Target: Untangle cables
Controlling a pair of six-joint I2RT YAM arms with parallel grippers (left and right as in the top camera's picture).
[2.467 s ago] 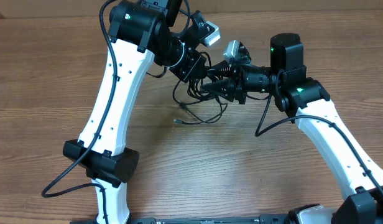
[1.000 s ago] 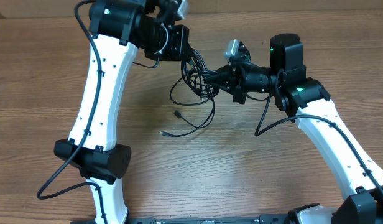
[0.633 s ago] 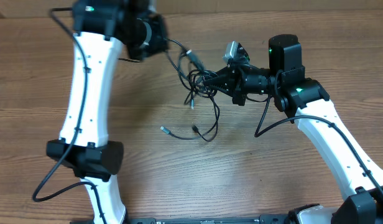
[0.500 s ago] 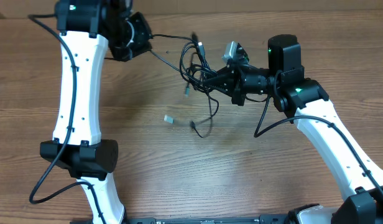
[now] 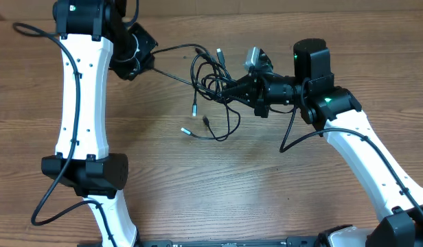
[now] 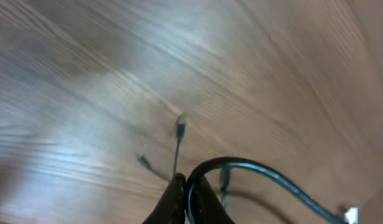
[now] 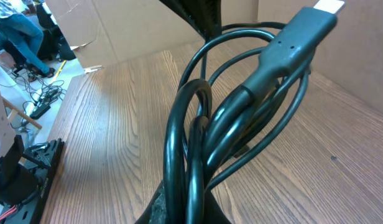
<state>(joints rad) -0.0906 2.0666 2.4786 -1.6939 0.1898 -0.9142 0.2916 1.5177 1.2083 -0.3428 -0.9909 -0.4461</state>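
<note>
Cables (image 5: 213, 82) span between left hand (image 5: 148, 63), pinching one strand, and right hand (image 5: 233, 90), reaching leftward, clamping tangled bundle.

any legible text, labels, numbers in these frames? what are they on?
None can be read. The cables and the plug show no legible print. The arms show only green lights, no lettering. The cardboard in the right wrist view bears no visible markings.
</note>
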